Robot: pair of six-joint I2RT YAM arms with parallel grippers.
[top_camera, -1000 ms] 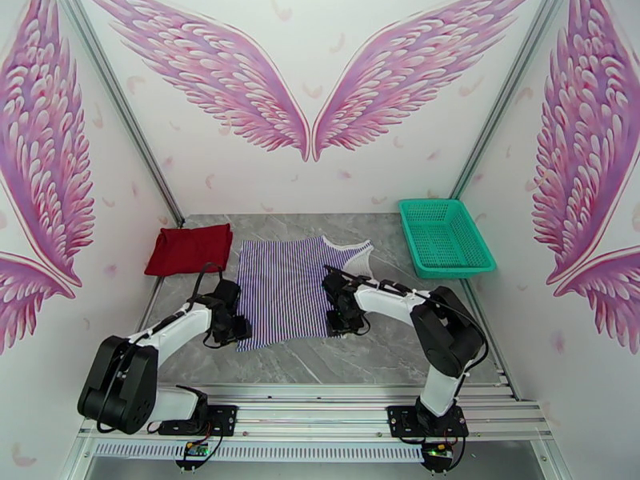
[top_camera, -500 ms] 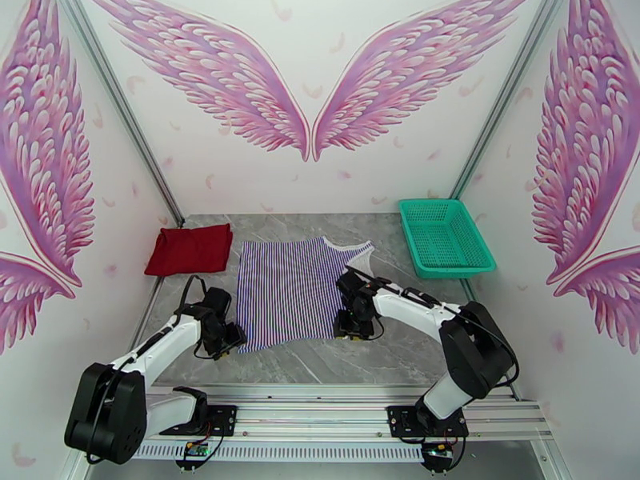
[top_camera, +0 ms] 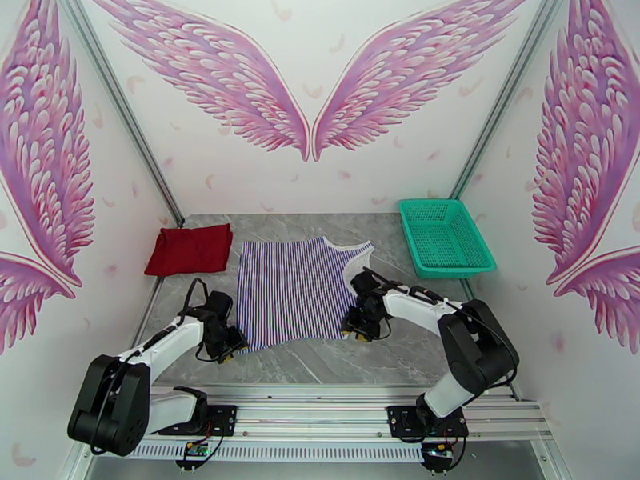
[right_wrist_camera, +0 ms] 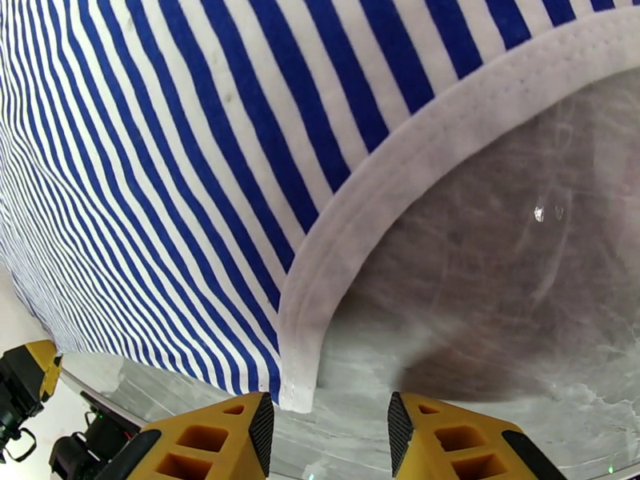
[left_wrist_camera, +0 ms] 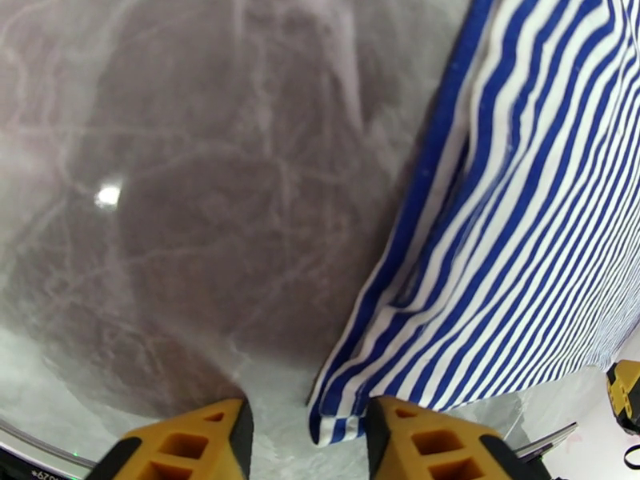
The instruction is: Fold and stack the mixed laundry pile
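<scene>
Garments counted: two, being one dark red T-shirt [top_camera: 190, 248] and one blue-and-white striped shirt [top_camera: 296, 290]. One teal mesh basket [top_camera: 456, 270]. Robot arms: two, left arm [top_camera: 164, 342] and right arm [top_camera: 408, 299].

A white booth encloses a grey, marble-patterned table top [top_camera: 320, 362]. The back wall [top_camera: 312, 186] carries a large mural of two spread pink feathered wings [top_camera: 232, 74] that meet at the centre, with small pink feathers scattered around them. The left wall [top_camera: 48, 194] and right wall [top_camera: 592, 154] show more pink wings. Silver metal posts [top_camera: 120, 106] run up both back corners. A teal mesh basket [top_camera: 445, 238] sits at the table's far right corner. A silver rail [top_camera: 320, 414] edges the near side. The light is even, with one small glare spot [left_wrist_camera: 106, 195] on the stone.
</scene>
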